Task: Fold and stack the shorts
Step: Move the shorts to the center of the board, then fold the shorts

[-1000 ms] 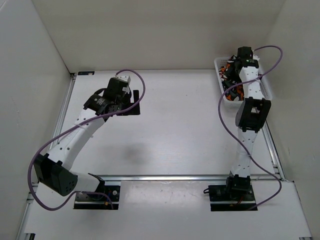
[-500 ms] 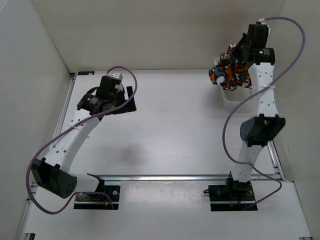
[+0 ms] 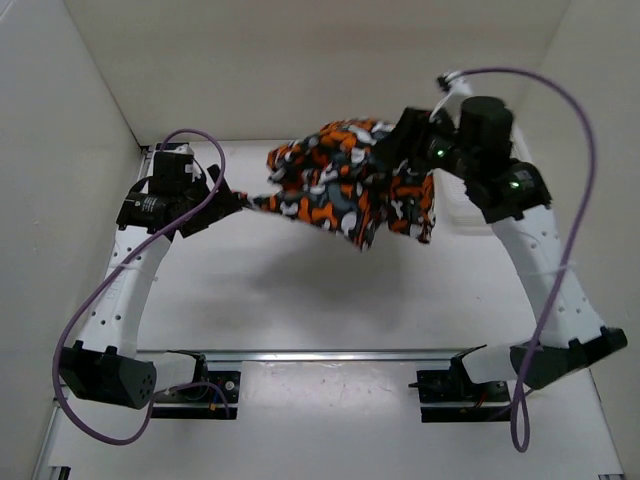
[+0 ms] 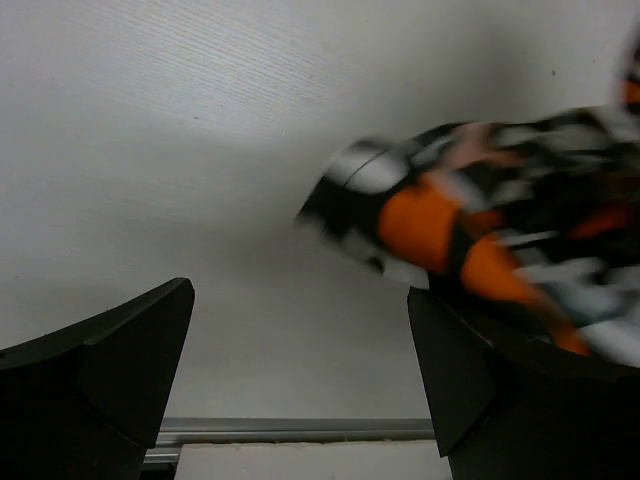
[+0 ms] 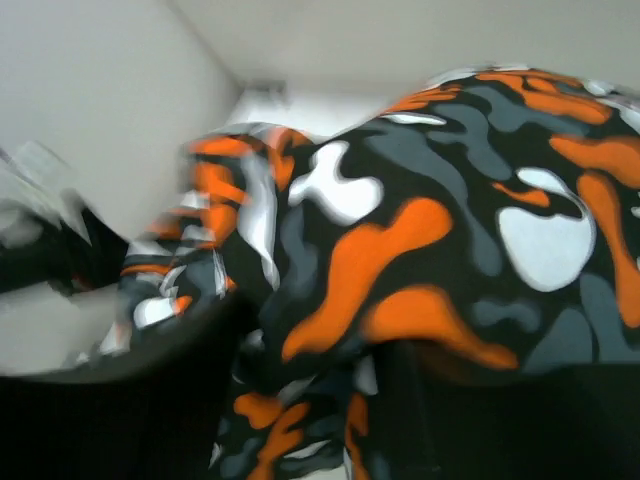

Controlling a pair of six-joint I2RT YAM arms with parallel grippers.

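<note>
Two arms: bases at 6 o'clock, both reaching out over the table (image 3: 330, 300) toward its far side.
Left gripper (image 3: 222, 195): at 10 o'clock, fingers spread wide with nothing between them. Seen from its own wrist (image 4: 300, 300), a blurred corner of cloth floats just beside one finger.
Shorts (image 3: 340, 190): up in the air over the far half of the table, around 12 to 1 o'clock. They are stretched sideways, with one tip near that open gripper, and I judge them clear of the table.
Right gripper (image 3: 400, 140): at 1 o'clock, raised high, with cloth against it. The print (image 5: 400, 250) smothers its camera and hides the fingers, so I cannot tell whether they pinch or have let go.
Handling: I'd judge them light, limp and floppy, with no shape of their own. They look neither fragile nor slippery, and likely to sag and bunch from any single hold.
Where to hold: probably the two waistband corners, one per gripper, so the cloth hangs flat. Which edge is the waistband I cannot make out.
</note>
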